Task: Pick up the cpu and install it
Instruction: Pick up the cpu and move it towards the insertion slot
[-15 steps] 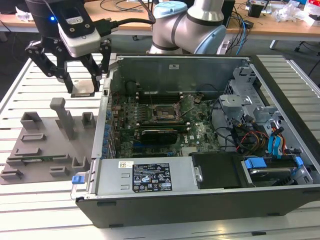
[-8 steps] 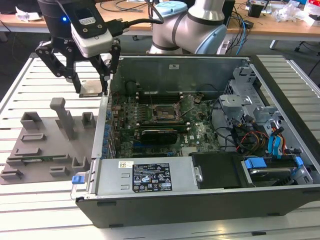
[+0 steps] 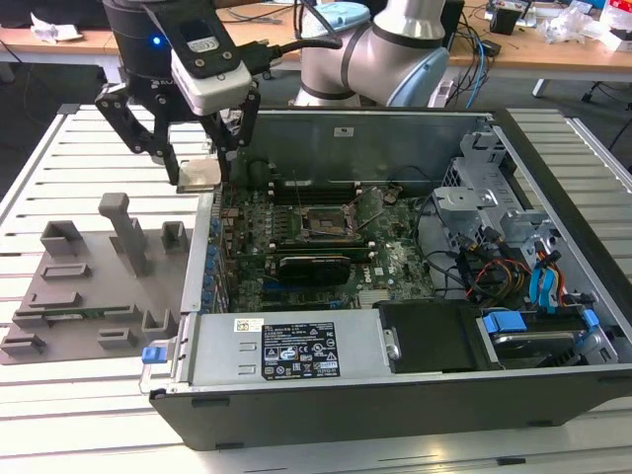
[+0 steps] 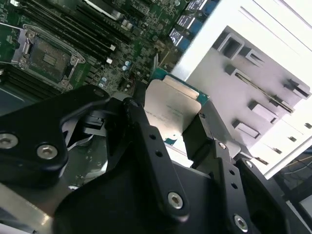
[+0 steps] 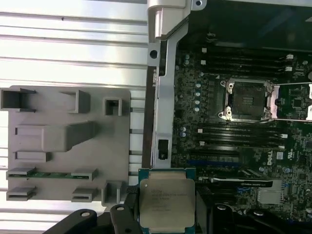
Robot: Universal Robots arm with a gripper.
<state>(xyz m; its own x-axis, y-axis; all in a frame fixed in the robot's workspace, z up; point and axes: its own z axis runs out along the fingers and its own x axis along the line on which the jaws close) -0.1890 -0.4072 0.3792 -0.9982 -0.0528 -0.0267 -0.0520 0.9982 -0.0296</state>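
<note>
Your black gripper (image 3: 200, 164) pinches the flat silver-topped square cpu (image 5: 167, 202) by opposite edges; treat it as probably light, rigid and fragile underneath.

I see a grey tray (image 3: 99, 291) at the exterior view's lower left on the slatted table (image 3: 39, 168). An open computer case (image 3: 395, 405) fills centre and right, with wooden desks (image 3: 563, 54) along the top.

Silver-grey arm (image 3: 395, 30) with pale blue joint caps (image 3: 341, 15), black gripper (image 3: 201, 170), jointed link fingers (image 4: 146, 141) studded with silver screws (image 4: 174, 199), white-grey camera box (image 3: 209, 74) above the fingers, blue light (image 3: 155, 41), black cable (image 3: 296, 43)
</note>
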